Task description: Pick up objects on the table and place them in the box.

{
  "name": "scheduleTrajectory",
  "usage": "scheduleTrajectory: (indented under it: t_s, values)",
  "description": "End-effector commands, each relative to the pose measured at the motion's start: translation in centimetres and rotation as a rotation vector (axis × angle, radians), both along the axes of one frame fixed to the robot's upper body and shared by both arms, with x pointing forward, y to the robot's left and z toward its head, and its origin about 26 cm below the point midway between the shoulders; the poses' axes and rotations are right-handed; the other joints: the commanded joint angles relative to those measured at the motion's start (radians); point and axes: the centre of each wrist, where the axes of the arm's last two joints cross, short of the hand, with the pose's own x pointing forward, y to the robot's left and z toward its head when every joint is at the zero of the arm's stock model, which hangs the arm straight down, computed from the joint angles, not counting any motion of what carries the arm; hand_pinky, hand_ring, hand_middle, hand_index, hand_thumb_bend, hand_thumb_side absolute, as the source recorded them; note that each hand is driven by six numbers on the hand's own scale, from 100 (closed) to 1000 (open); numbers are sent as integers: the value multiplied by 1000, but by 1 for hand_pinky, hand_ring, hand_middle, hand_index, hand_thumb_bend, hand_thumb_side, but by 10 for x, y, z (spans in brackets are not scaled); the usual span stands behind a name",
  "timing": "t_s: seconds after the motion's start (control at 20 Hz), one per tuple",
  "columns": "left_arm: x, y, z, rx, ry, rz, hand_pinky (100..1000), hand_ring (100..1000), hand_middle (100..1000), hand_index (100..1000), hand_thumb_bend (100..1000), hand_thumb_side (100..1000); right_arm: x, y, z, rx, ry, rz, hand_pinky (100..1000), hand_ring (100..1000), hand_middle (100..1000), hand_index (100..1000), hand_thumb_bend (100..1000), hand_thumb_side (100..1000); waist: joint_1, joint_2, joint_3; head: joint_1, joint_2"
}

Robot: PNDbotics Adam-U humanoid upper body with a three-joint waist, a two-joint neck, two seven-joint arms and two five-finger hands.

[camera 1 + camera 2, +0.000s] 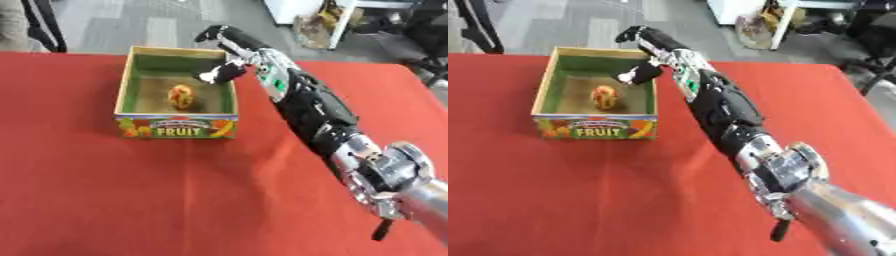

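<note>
Overhead, robot hand [229, 50] open above box [131, 80].

Looks like an office/lab: grey carpet tiles [131, 25], office chair [868, 30], red-covered table [131, 200], white cabinet [306, 10].

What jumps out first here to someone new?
The long black and silver right arm cuts diagonally across the red tablecloth from the lower right, its right hand over the far right corner of the box. Next, the open cardboard box labelled FRUIT at upper left holds one small orange-red rounded object on its floor.
</note>
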Motion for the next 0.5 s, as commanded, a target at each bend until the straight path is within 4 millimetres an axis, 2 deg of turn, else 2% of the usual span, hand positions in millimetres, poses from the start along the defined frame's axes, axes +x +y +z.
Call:
scheduleTrajectory:
  t_s: [0.05, 0.5]
  values:
    - [0, 5, 8, 10, -27, 15, 495, 497, 529, 534, 346, 346, -9, -28, 28, 148, -61, -49, 720, 863, 766, 842, 390, 363, 3, -13, -7, 12, -12]
    - [-1, 10, 9, 11, -28, 44, 495, 496, 530, 534, 346, 348, -45, -96, 12, 569, -53, -210, 667, 835, 719, 810, 327, 332, -2, -6, -50, 45, -18]
